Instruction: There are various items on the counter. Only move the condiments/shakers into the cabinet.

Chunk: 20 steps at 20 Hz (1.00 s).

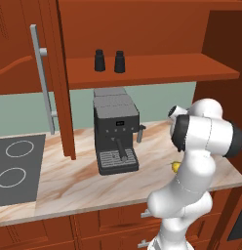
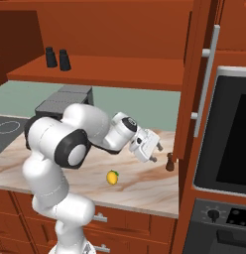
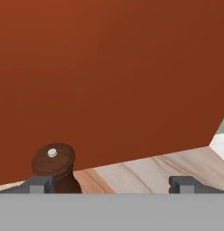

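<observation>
Two black shakers point(image 1: 99, 60) point(image 1: 119, 61) stand side by side on the cabinet shelf point(image 1: 157, 71), also seen as shakers point(image 2: 51, 57) point(image 2: 64, 60) in the right base view. The brown mill point(image 2: 170, 162) stands upright on the counter point(image 2: 140, 181) against the red-brown side panel. My gripper point(image 2: 156, 153) hangs just left of it, open and empty. In the hand view the mill's knob top point(image 3: 53, 160) sits close by the left fingertip point(image 3: 39, 184), off-centre of my gripper point(image 3: 110, 185). The lemon point(image 2: 112, 177) lies on the counter below my arm.
A dark-grey coffee machine point(image 1: 115, 132) stands mid-counter under the shelf. The cabinet door point(image 1: 59, 97) hangs open with its grey bar handle point(image 1: 42, 78). The black stovetop point(image 1: 15, 166) is at the left. A built-in oven point(image 2: 229, 139) and a second door handle point(image 2: 207, 79) are at the right.
</observation>
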Tool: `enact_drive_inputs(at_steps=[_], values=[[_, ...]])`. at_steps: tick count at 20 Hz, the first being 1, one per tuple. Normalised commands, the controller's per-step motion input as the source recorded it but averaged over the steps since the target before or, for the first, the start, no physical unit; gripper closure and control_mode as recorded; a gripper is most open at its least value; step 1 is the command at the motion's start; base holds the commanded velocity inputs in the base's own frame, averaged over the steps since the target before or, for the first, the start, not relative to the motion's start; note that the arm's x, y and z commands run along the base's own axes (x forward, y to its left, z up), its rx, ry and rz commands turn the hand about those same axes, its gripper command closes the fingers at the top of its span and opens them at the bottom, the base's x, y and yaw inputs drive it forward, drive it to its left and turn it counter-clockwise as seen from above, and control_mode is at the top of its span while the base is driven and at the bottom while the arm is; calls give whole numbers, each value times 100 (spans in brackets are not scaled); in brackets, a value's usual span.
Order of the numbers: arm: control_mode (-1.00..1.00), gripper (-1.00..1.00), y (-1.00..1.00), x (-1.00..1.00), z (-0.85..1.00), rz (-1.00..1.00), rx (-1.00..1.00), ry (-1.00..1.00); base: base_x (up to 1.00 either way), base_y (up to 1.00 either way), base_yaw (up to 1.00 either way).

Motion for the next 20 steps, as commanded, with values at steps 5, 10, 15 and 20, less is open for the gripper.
enact_drive_inputs(at_steps=[5, 10, 15, 20], values=[[-100, -100, -15, 14, -13, -3, 0, 0, 0, 0, 0], [-100, -100, -13, 11, -16, -2, 0, 0, 0, 0, 0], [-100, -100, -9, 5, -18, -1, 0, 0, 0, 0, 0], [-100, -100, -3, 15, -18, 0, 0, 0, 0, 0, 0]])
